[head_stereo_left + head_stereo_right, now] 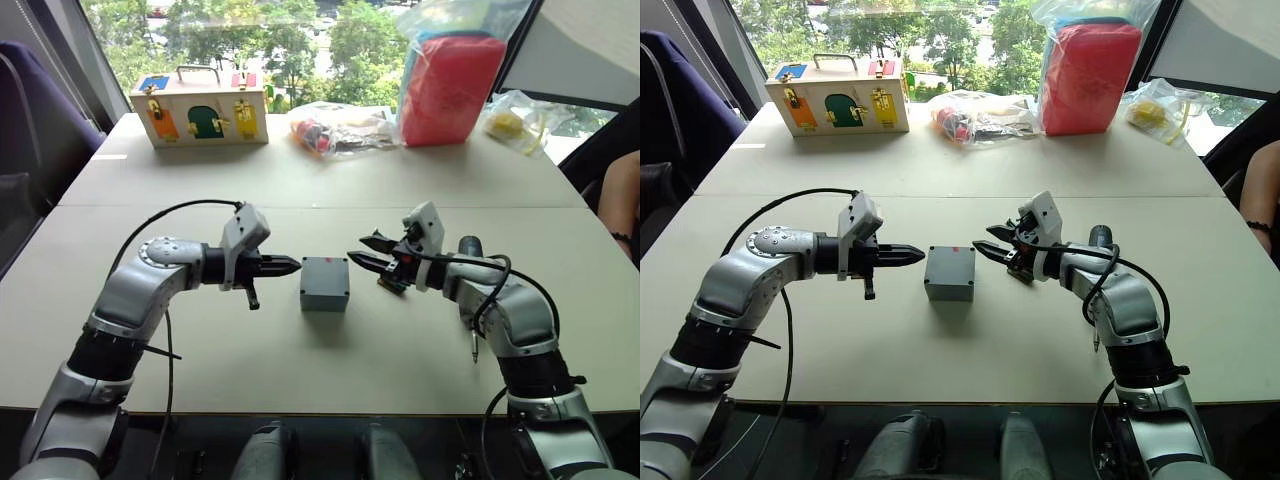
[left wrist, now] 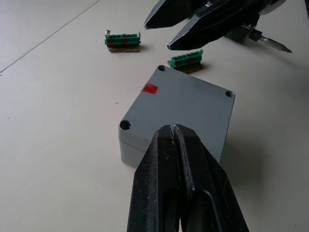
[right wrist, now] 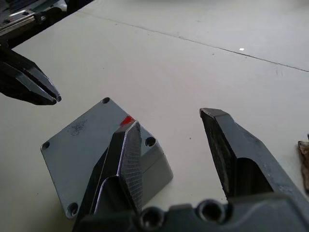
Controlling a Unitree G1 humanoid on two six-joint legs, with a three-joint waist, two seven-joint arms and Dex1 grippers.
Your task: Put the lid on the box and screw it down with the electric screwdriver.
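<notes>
The grey box [image 1: 325,293] stands at the table's middle with the flat grey lid [image 1: 325,268] lying on top of it, small holes at the lid's corners and a red mark [image 2: 150,88] on it. My left gripper [image 1: 297,265] is shut and empty, its tip just left of the box and well above lid height. On the other side my right gripper [image 1: 357,248] is open and empty, a short gap from the box. The black electric screwdriver [image 1: 468,246] lies on the table behind my right forearm, its metal bit [image 2: 275,44] showing in the left wrist view.
Two small green-brown pieces [image 2: 122,39] [image 2: 186,59] lie just beyond the box, under my right gripper. At the far edge stand a wooden box [image 1: 200,108] with coloured doors, plastic bags [image 1: 335,128] and a red bundle [image 1: 450,75]. A person's arm [image 1: 620,215] is at the right edge.
</notes>
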